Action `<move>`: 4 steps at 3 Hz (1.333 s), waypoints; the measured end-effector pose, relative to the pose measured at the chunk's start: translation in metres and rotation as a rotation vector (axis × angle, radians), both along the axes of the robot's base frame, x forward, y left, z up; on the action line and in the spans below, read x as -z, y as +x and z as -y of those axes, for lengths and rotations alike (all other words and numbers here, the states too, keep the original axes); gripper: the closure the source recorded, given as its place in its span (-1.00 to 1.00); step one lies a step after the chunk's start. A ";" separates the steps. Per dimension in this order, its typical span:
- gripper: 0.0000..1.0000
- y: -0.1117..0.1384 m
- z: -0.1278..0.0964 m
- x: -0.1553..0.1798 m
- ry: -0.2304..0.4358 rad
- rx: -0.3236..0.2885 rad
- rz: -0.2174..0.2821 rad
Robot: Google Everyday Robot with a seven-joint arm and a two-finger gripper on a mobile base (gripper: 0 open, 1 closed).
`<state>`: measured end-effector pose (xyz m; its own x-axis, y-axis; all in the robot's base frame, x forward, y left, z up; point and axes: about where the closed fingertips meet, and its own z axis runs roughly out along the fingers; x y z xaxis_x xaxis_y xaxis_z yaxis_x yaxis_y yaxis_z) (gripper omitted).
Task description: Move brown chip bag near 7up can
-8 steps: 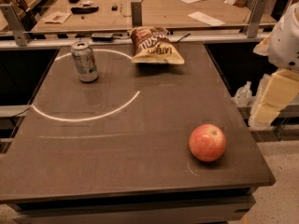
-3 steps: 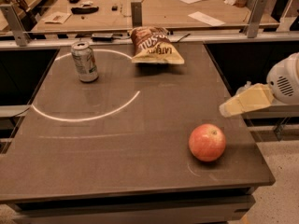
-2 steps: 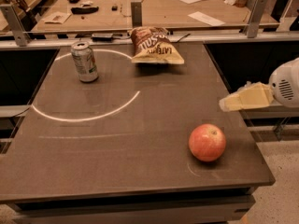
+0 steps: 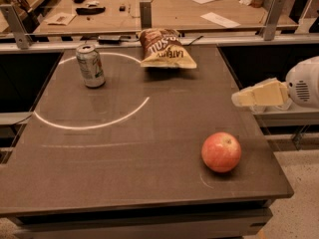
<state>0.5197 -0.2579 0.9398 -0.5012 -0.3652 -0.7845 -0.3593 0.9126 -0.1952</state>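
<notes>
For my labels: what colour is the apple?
The apple is red with yellowish patches (camera view); pincer at table's right edge.

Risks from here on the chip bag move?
1. The gripper hangs at the right edge of the table, far from the brown chip bag; the apple lies nearest it and could roll if clipped.
2. The bag lies at the far edge and may slide under contact.
3. The upright 7up can could be toppled on placing.
</notes>
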 end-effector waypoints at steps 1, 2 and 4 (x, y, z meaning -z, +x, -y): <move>-1.00 0.000 0.000 0.000 0.000 0.000 0.000; -1.00 0.009 -0.005 -0.002 0.027 0.021 0.037; -1.00 0.057 -0.023 0.014 0.092 0.011 0.082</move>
<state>0.5762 -0.2346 0.9260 -0.4379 -0.2844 -0.8528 -0.3354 0.9318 -0.1385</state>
